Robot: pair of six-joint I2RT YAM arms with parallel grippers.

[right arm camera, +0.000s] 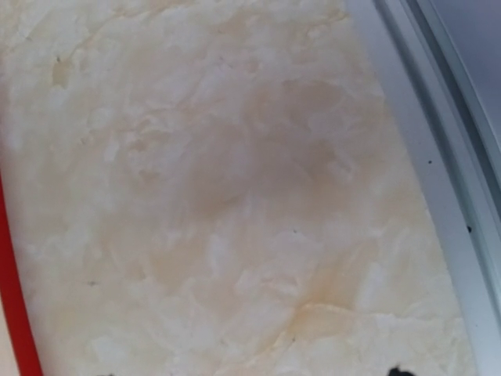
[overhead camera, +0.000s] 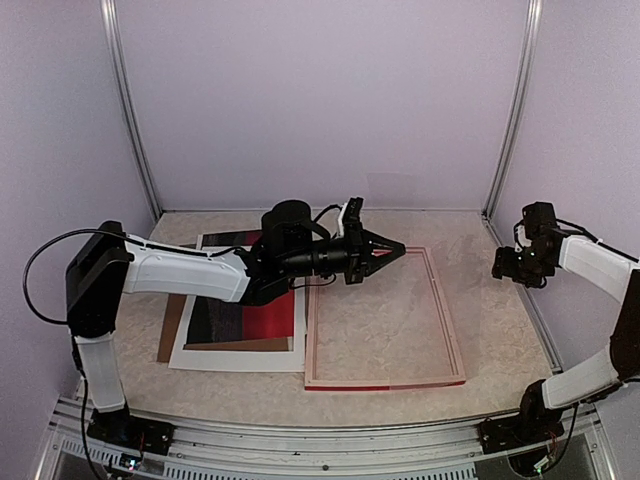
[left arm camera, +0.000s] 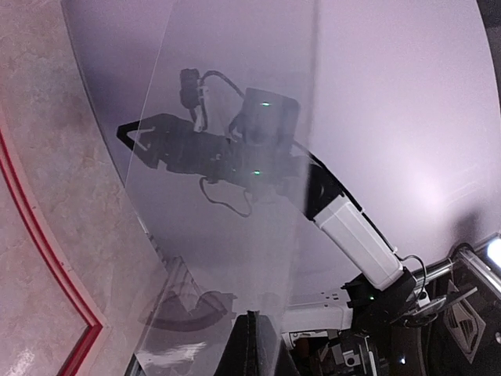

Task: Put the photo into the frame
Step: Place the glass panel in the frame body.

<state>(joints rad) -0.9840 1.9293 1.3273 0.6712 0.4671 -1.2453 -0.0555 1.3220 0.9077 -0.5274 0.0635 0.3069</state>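
Observation:
The frame (overhead camera: 447,318) lies flat at table centre-right, pale wood up, with a red edge along its near side. Its red edge also shows in the left wrist view (left arm camera: 47,235) and the right wrist view (right arm camera: 12,305). The photo (overhead camera: 268,320), red and dark, lies left of the frame inside the opening of a white mat. My left gripper (overhead camera: 395,247) reaches over the frame's far-left corner. Its fingers (left arm camera: 244,348) are shut on the edge of a clear sheet (left arm camera: 227,157) that my right arm shows through. My right gripper (overhead camera: 503,266) hovers right of the frame, jaws apart and empty.
The white mat (overhead camera: 235,358) and a brown backing board (overhead camera: 171,330) lie left of the frame, under the left arm. A metal rail (right arm camera: 438,196) runs along the table's right edge. Walls close the back and sides.

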